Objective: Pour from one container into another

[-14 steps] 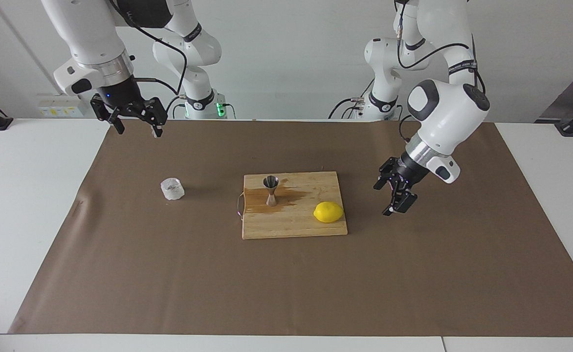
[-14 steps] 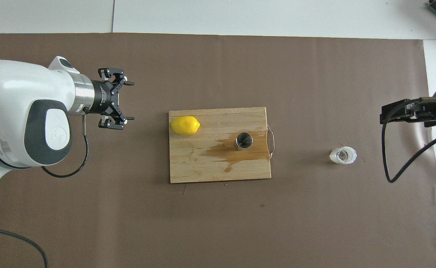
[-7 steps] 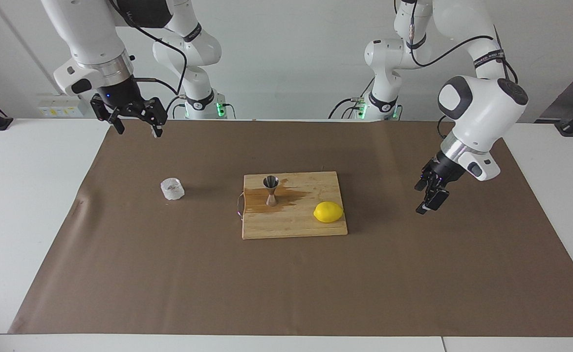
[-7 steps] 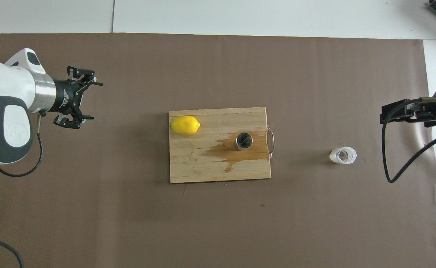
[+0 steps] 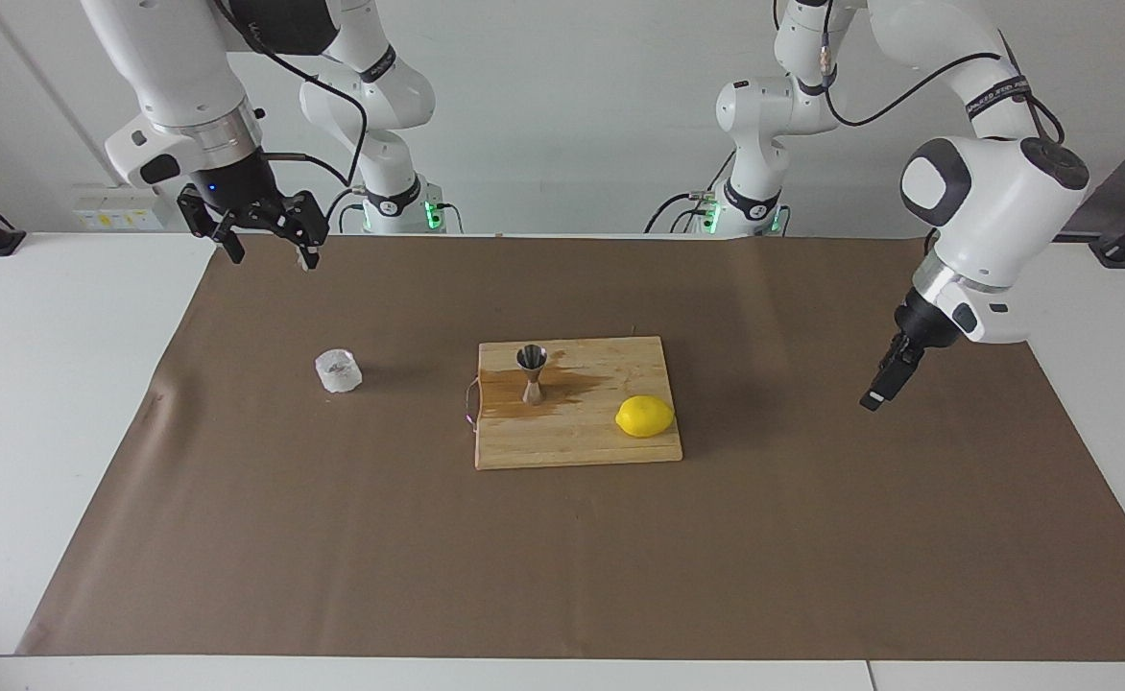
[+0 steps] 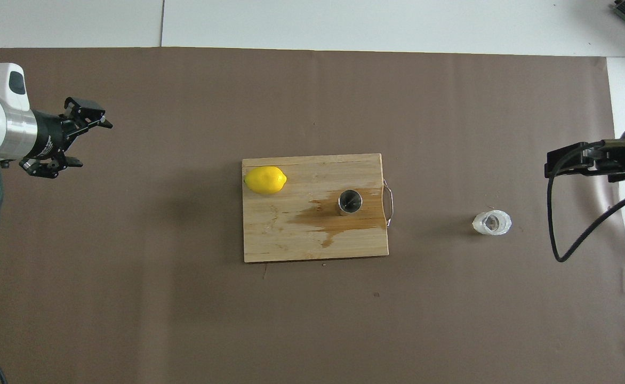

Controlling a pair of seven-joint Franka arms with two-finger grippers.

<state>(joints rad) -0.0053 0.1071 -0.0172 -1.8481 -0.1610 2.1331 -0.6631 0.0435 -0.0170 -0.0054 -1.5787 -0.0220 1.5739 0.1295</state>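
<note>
glass cup [image 5: 338, 370]: alone on brown mat, open all round
jigger [image 5: 532, 372]: upright on cutting board [image 5: 577, 437], lemon [image 5: 645, 416] well apart
tools: both raised, clear of everything

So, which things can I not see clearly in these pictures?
- Right gripper: overhead view, cut off by the edge; only a dark part shows.
- Glass cup: both views, too small to tell whether liquid remains.
- Jigger: facing view, its inside is hidden by its own rim; overhead, too small.
</note>
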